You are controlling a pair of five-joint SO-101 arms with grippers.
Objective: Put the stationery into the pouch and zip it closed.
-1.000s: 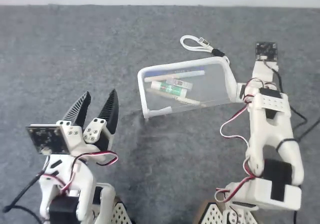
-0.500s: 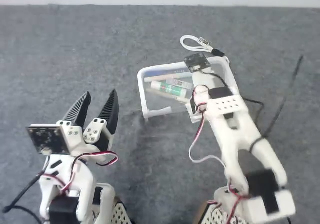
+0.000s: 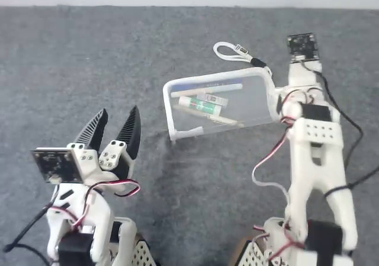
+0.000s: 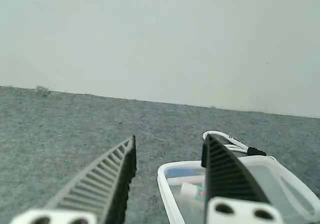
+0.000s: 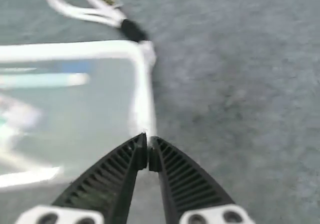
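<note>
pouch loaded, right arm at its zip end

high view: the clear pouch [image 3: 254,103] lies on the grey table [image 3: 118,47] just past centre toward 1 o'clock, its long side running from 9 to 3 o'clock. the stationery [image 3: 204,103] is already inside, bunched toward the 9 o'clock end. the white strap loop [image 3: 228,51] trails off the pouch's 1 o'clock corner. the right arm [image 3: 314,141] reaches up from 5 o'clock and ends against the pouch's 3 o'clock edge, likely because the zip must be worked from there. the left gripper [image 3: 119,110] waits at 8 o'clock of the pouch, well apart from it, jaws spread wide and holding nothing. it looks parked where it could steady the far end once the pull begins

left wrist view: the two dark fingers stand released with a broad gap, and the pouch shows beyond them with the loop at its far corner. nothing lies between the fingers

right wrist view: the right gripper [image 5: 148,136] is clenched, its tips meeting right at the pouch's white rim. whether the rim or a zip pull is pinched between them i cannot tell. the black-collared strap leaves the rim's corner just beyond, so the tips sit near the end of the zip line, a sensible place to start closing
</note>
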